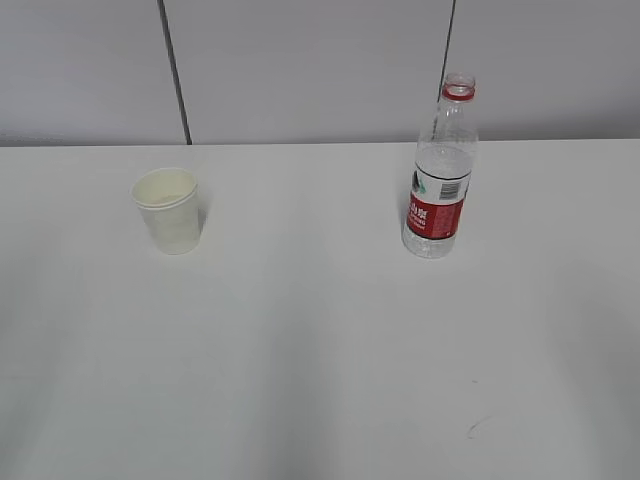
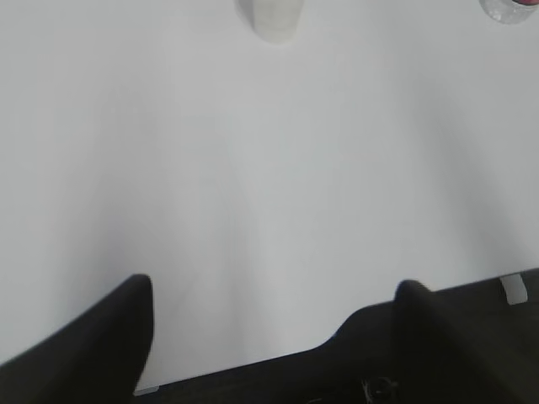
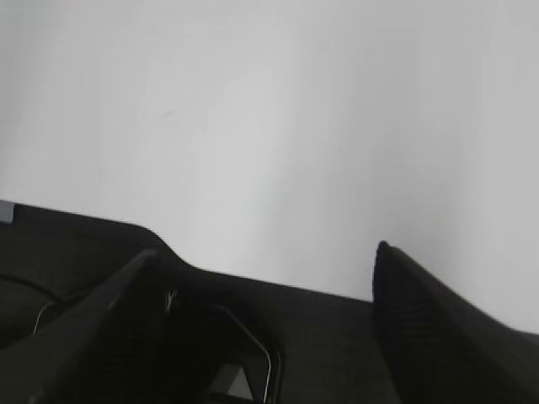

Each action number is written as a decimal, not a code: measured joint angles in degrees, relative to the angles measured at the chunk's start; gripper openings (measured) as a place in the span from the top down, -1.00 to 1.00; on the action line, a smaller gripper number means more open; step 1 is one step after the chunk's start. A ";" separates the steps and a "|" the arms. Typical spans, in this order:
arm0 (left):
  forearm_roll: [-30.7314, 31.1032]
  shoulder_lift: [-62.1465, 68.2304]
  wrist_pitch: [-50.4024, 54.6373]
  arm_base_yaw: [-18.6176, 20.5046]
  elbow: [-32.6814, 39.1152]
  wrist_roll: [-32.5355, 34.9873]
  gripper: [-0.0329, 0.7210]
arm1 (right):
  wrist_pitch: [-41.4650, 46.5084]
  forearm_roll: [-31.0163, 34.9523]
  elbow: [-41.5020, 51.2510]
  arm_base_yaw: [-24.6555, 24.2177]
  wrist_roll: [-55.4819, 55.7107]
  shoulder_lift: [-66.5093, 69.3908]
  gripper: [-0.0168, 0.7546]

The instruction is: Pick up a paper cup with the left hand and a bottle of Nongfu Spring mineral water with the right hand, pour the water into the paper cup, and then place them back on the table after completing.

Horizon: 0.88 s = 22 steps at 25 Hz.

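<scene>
Though unseen ext.: both tools (image 2: 274,332) (image 3: 269,303) agape.

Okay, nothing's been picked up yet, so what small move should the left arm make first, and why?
Probably ease the left pincer forward toward the white paper cup. Its jaws stand open with nothing between them, and in the left wrist view the cup sits far ahead, upright on the white table. The clear plastic bottle with the red label also stands untouched.
</scene>
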 joint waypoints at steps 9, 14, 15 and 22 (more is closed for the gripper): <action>-0.30 -11.71 -0.86 0.00 4.73 0.23 -0.47 | -4.60 0.00 5.05 0.00 -0.93 -16.88 -0.52; -0.66 -17.03 -3.30 0.00 6.54 0.23 -0.45 | -4.87 0.00 8.48 0.00 -1.03 -23.54 -0.52; -0.77 -17.95 -3.73 0.00 6.68 0.23 -0.45 | -4.97 0.00 8.71 0.00 -1.03 -24.38 -0.52; -1.28 -20.31 -6.14 0.00 11.49 0.23 -0.45 | -4.99 -0.20 9.21 0.00 -1.03 -29.19 -0.52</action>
